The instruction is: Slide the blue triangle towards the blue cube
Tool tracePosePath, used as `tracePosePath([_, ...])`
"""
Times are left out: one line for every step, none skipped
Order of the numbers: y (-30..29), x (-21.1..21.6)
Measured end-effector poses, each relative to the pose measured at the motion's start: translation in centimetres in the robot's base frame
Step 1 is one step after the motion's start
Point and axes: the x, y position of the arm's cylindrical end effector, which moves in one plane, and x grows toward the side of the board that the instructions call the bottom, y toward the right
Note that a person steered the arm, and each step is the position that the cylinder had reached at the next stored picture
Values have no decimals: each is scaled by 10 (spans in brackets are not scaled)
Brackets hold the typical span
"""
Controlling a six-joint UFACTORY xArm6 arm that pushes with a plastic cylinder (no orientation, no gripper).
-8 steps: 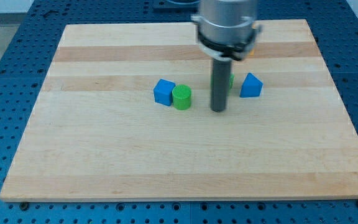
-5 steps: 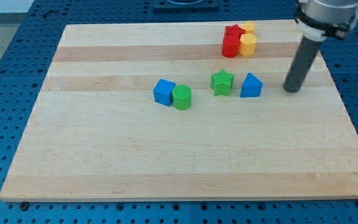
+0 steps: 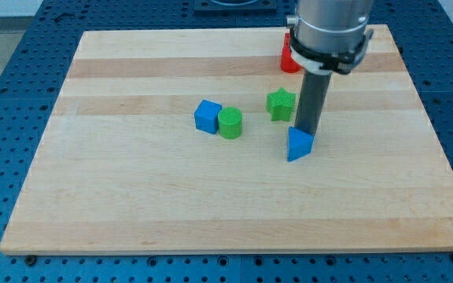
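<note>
The blue triangle [image 3: 298,145] lies right of the board's middle, below the green star [image 3: 281,104]. My tip [image 3: 307,132] touches the triangle's upper right side. The blue cube [image 3: 207,115] sits to the view's left, touching the green cylinder [image 3: 230,123] on its right. The cylinder lies between the cube and the triangle.
A red block [image 3: 289,56] shows at the view's top, mostly hidden behind the arm's body. The wooden board [image 3: 132,204] rests on a blue perforated table.
My tip swung from the board's middle to the right side, then came back left onto the blue triangle. The triangle moved down and left, away from the green star.
</note>
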Motion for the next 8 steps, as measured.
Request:
tracePosePath([0,31])
tracePosePath([0,58])
tracePosePath([-20,72])
tracePosePath([-56,71])
tracePosePath([-95,58])
tracePosePath([-127,43])
tracePosePath([-146,48])
tracePosePath([-174,53])
